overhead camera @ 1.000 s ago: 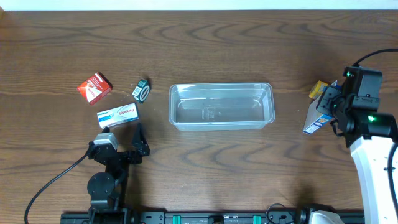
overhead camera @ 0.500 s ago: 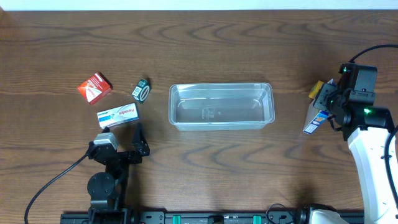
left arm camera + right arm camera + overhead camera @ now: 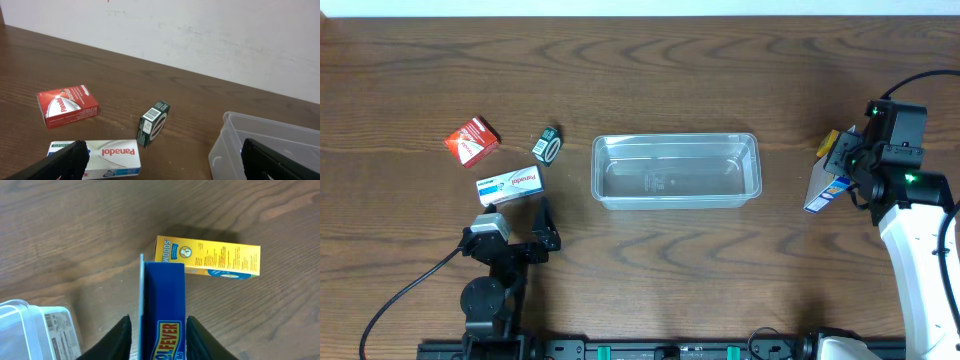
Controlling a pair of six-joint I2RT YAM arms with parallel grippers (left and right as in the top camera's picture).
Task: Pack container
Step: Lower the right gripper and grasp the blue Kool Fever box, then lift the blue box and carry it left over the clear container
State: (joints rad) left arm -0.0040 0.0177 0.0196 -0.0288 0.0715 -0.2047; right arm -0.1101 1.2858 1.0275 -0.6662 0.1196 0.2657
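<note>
The clear plastic container stands empty at the table's middle; its corner shows in the left wrist view and in the right wrist view. My right gripper is closing on a blue box that stands on edge right of the container. A yellow box lies just behind it. My left gripper is open and empty, low near the front, just in front of a white Panadol box.
A red box and a small dark green box lie left of the container. A pale wall runs along the table's far edge.
My right wrist has shifted slightly toward the far edge, and the blue box in it has moved a little to the left. The left arm has not moved.
</note>
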